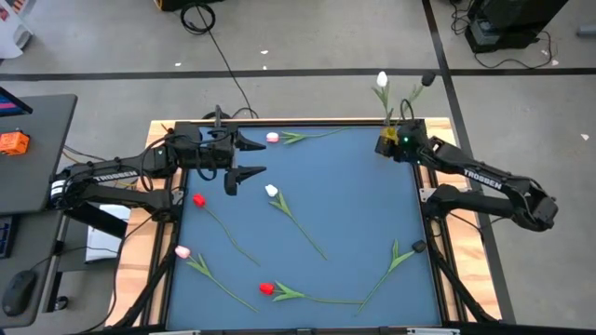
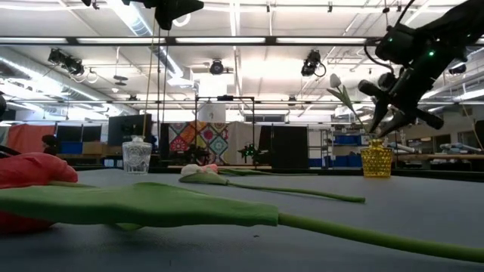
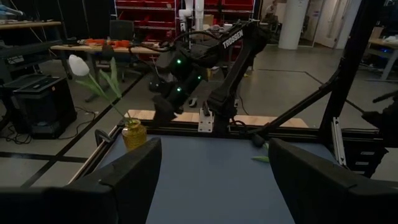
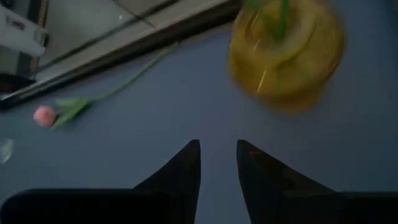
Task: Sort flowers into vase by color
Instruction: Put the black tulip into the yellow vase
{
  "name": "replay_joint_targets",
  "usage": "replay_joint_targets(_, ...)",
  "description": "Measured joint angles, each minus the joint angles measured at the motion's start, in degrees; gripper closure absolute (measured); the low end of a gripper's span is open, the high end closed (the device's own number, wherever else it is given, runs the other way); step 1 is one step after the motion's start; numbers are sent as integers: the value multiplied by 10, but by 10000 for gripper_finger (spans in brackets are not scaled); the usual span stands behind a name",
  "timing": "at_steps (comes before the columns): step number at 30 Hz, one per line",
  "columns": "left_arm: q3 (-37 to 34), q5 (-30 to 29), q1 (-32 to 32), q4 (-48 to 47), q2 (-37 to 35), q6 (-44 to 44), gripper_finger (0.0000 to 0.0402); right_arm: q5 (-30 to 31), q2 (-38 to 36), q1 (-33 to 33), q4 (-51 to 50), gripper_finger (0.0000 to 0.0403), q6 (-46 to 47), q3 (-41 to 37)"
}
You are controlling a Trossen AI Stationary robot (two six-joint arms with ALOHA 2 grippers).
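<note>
On the left, the left tool [image 1: 244, 156] hangs wide open and empty over the table's [image 1: 354, 205] far-left part, between a pink tulip [image 1: 273, 138] near the far edge and a white tulip [image 1: 271, 191] lying just in front of it; a red tulip [image 1: 198, 200], another pink one [image 1: 182, 252] and a second red one [image 1: 266, 289] lie toward the near-left. At the far-right corner a yellow vase [image 1: 387, 142] holds a white flower [image 1: 382, 81], stem upright. The right tool [image 4: 217, 155] hovers just beside that vase, fingers slightly parted, gripping nothing, its arm reaching in across the right edge.
</note>
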Motion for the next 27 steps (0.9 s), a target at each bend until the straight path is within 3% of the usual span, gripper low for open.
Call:
replay_joint_targets(8, 0, 0, 0, 0, 0, 0, 99, 62, 0, 127, -3, 291, 163, 0)
replay_joint_targets(16, 0, 0, 0, 0, 0, 0, 99, 40, 13, 285, -22, 304, 349, 0)
replay_joint_targets(20, 0, 0, 0, 0, 0, 0, 99, 50, 62, 371, -5, 324, 430, 22)
replay_joint_targets(27, 0, 0, 0, 0, 0, 0, 99, 51, 218, 474, -19, 329, 490, 134)
